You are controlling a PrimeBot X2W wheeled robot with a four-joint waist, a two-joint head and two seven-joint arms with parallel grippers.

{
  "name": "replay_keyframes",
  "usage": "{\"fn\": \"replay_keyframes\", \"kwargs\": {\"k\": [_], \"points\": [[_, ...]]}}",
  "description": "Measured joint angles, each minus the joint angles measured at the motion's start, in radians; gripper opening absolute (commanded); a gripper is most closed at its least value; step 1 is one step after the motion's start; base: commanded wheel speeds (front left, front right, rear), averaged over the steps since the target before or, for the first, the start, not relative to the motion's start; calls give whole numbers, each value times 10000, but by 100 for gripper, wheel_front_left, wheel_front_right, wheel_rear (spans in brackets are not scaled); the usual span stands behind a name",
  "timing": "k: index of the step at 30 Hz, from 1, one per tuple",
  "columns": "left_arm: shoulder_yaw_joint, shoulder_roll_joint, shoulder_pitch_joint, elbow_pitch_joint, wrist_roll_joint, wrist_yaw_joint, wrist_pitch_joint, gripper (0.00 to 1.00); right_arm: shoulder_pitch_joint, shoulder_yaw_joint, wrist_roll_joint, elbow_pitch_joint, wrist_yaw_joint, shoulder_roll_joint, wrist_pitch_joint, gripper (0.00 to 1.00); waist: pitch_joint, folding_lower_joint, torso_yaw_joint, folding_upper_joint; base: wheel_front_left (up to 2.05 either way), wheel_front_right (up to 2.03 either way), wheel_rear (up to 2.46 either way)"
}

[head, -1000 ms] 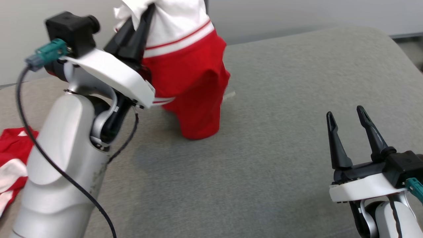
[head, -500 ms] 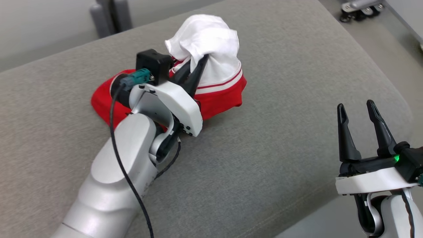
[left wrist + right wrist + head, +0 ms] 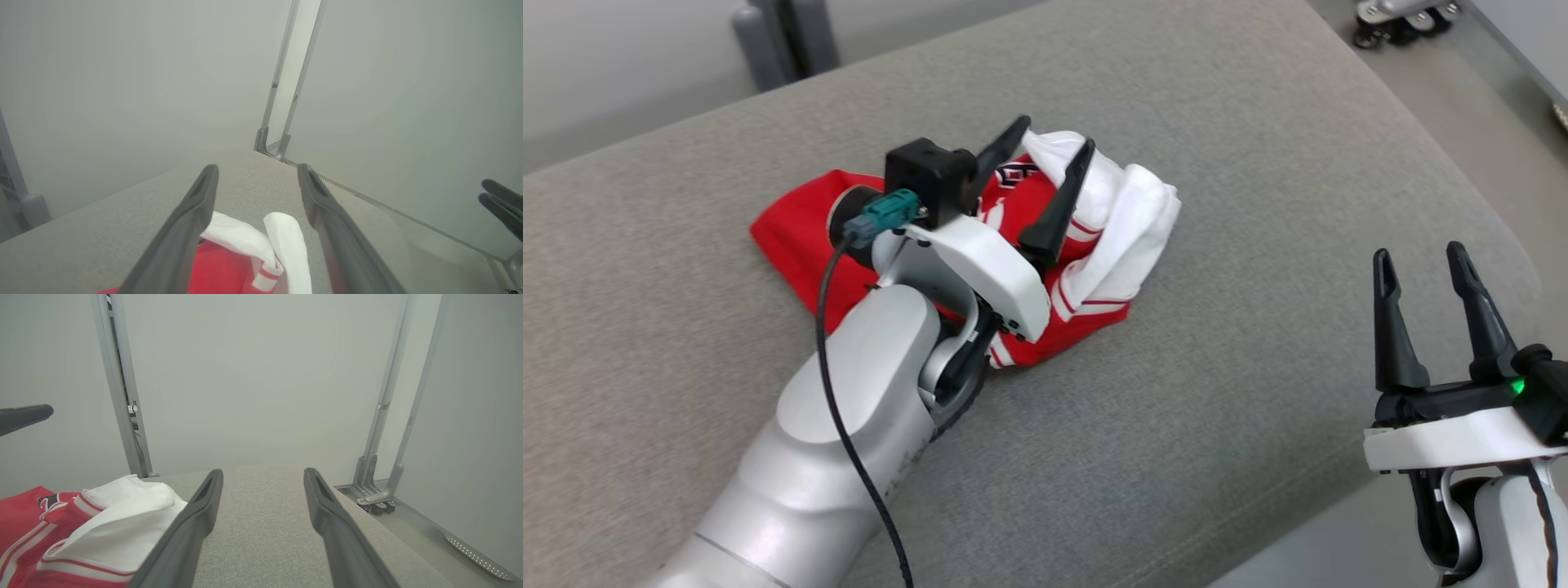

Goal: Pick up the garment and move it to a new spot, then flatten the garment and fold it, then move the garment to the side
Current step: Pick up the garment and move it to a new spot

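From the head view, a crumpled red and white garment (image 3: pixel 1123 237) is lying in a heap near the middle of a grey cushion (image 3: pixel 1258 163). Its red body is spreading out to the left, while a thick white fold and red-and-white striped trim are bunching up on the right. The left gripper (image 3: pixel 1054 135) is hovering just above the heap with its two dark fingers spread apart, pinching nothing. The right gripper (image 3: pixel 1418 251) is waiting well apart at the lower right, fingers also spread and empty. From the left wrist view, the left gripper (image 3: pixel 258 168) is showing a wide gap, and the garment (image 3: pixel 286 241) is sitting below it as white folds over red cloth with one striped cuff. From the right wrist view, the right gripper (image 3: pixel 263 473) is pointing along the bare grey cushion (image 3: pixel 265 522), jaws apart. The garment (image 3: pixel 122 522) is resting off to its left, white collar on top.
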Motion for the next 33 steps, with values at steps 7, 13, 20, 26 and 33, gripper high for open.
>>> {"fn": "replay_keyframes", "kwargs": {"k": [7, 13, 20, 26, 33], "points": [[612, 656, 4, -153, 134, 334, -1218, 100, 48, -94, -334, -405, 0, 4, -25, 100, -468, 0, 866, 0, 0, 0, 0], [1484, 1423, 1196, -1172, 336, 922, -1569, 100, 433, -54, -633, -698, 0, 8, -25, 100, -884, 0, 1842, 0, 0, 0, 0], [3016, 1835, 3598, -3613, 1166, 1647, -1607, 100, 663, 169, -932, -934, 0, 4, 21, 100, -1303, 0, 2900, 0, 0, 0, 0], [4312, 1195, 6291, -4782, 2157, 1655, -1607, 100, 1029, 69, -957, -997, 0, 0, 125, 100, -1762, 0, 3470, 0, 0, 0, 0], [5488, 351, 7449, -5208, 3053, 1168, -1607, 100, 1247, 90, -957, -1022, 0, 0, 127, 100, -1903, 0, 3689, 0, 0, 0, 0]]}}
